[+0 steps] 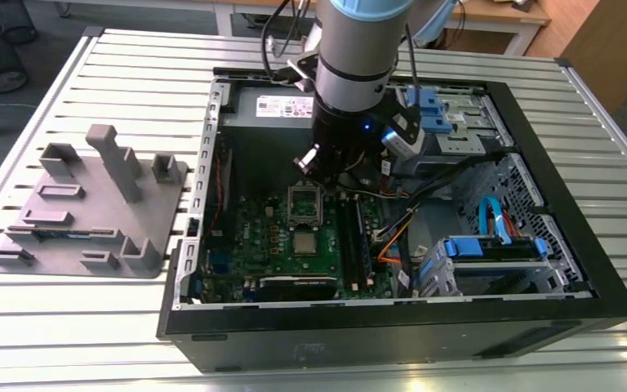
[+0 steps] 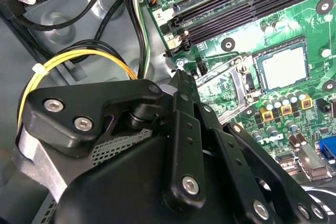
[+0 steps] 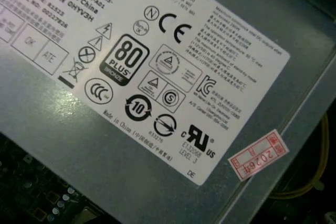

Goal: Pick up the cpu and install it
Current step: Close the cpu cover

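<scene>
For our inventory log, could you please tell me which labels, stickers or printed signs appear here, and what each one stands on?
White label: dense text and certification marks, on the grey metal box; its wording is not read off here.
Red-and-white sticker: a few digits, on the same box, beside the label's corner.
Motherboard: tiny white markings, too small to read.
</scene>
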{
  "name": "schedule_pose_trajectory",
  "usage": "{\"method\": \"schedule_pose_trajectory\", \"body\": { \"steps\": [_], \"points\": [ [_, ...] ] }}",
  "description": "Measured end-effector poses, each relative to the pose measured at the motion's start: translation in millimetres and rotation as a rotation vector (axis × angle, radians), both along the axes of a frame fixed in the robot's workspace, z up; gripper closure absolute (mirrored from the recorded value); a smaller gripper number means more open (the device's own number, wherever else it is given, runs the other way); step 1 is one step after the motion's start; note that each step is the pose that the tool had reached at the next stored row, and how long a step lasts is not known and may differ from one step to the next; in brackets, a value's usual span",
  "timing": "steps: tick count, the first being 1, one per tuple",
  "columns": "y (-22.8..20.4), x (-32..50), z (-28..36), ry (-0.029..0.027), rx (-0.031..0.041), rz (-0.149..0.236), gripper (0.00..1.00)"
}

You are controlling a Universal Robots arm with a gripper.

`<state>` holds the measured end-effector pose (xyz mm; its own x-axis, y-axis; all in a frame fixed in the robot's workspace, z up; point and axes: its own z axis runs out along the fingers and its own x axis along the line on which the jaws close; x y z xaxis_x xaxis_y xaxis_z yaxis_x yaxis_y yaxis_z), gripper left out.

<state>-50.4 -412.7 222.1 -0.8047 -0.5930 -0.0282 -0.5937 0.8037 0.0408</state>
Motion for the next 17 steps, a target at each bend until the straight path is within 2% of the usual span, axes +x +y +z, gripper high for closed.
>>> {"method": "schedule_pose_trajectory", "body": {
  "steps": [3, 5, 12, 17],
  "points": [
    [0.0, 0.5, -1.0, 0.0000, 0.0021, 0.001, 0.89],
    [0.0, 0.7, -2.2, 0.0000, 0.0061, 0.002, 0.89],
    [0.0, 0.8, -7.9, 0.0000, 0.0388, 0.002, 0.89],
    [0.0, 0.7, -10.5, 0.0001, 0.0409, 0.002, 0.89]
  ]
}}
